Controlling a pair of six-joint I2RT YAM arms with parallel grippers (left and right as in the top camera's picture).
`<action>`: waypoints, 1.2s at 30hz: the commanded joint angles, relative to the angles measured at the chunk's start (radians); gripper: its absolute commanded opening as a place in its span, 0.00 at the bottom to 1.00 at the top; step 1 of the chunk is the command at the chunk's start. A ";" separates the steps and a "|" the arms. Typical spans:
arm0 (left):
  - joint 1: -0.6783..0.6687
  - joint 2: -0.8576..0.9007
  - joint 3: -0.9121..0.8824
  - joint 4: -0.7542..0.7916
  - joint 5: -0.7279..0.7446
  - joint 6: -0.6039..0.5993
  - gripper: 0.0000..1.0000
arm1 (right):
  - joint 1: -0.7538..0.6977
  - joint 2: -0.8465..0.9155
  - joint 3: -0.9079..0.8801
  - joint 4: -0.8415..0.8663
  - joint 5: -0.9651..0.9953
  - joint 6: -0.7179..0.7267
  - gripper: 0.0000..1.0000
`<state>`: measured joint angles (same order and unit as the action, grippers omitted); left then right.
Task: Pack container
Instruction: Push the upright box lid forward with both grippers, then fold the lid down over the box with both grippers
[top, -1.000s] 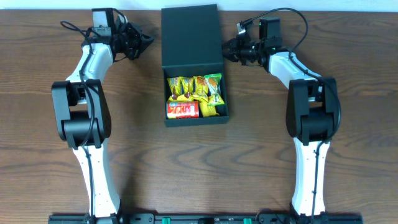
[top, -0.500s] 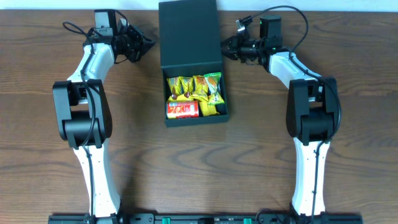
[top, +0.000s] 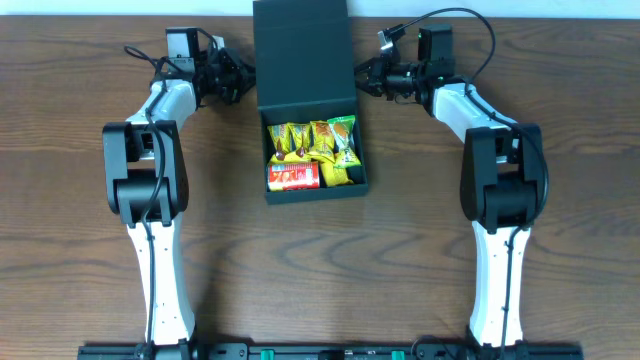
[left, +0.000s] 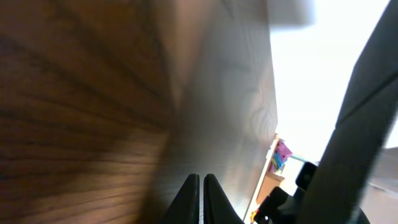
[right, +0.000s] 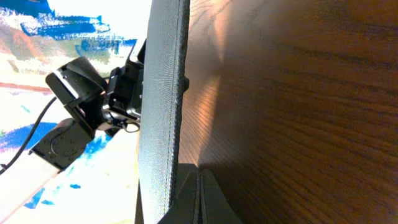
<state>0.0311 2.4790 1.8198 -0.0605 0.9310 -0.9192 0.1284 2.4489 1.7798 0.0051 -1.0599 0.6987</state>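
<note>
Two arms reach to the far side of the table (top: 60, 200). On the left, the left gripper (top: 243, 78) sits just beside the raised lid (top: 303, 55), its fingers (left: 191, 200) pressed together on nothing. At centre stands the container (top: 315, 191), open, holding yellow snack packets (top: 312, 138) and a red can (top: 293, 177). On the right, the right gripper (top: 363, 78), fingers likewise together, is at the lid's other edge.

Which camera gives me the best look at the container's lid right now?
Overhead: the whole lid shows, open behind the snacks. The right wrist view catches only its edge, side-on. The left wrist view is too close and blurred to show more than a dark face.
</note>
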 joint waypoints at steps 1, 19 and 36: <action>0.005 -0.008 0.007 0.053 0.067 -0.011 0.06 | 0.002 0.003 0.000 0.006 -0.060 -0.027 0.02; 0.054 -0.008 0.008 0.424 0.385 -0.114 0.06 | -0.014 0.003 0.000 0.076 -0.172 -0.043 0.02; 0.053 -0.009 0.008 0.466 0.483 -0.117 0.06 | -0.077 0.003 0.000 0.355 -0.297 0.146 0.02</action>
<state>0.0837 2.4790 1.8198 0.3992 1.3888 -1.0298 0.0654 2.4489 1.7786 0.3500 -1.3102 0.8093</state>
